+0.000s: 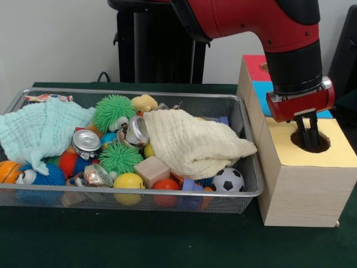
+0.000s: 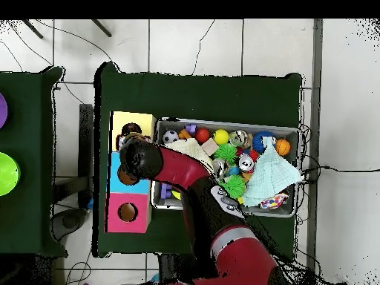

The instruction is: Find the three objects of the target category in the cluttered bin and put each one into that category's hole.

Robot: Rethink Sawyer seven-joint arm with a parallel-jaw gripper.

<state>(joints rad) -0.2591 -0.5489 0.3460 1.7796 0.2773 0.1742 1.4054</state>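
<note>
The wire mesh bin stands on the green table, full of toys; it also shows in the overhead view. One knotted cloth piece, white with red and yellow patches, lies in the bin's far left corner; it also shows in the overhead view. No other such pieces show. My gripper hangs to the right of the bin, over the wooden box's yellow section. Its fingers stand close together, with the tips inside the round hole. Nothing shows between them.
The wooden box also has a blue section and a red one, each with a hole. A cream cloth, a mint cloth, green spiky balls, cans and a toy football fill the bin.
</note>
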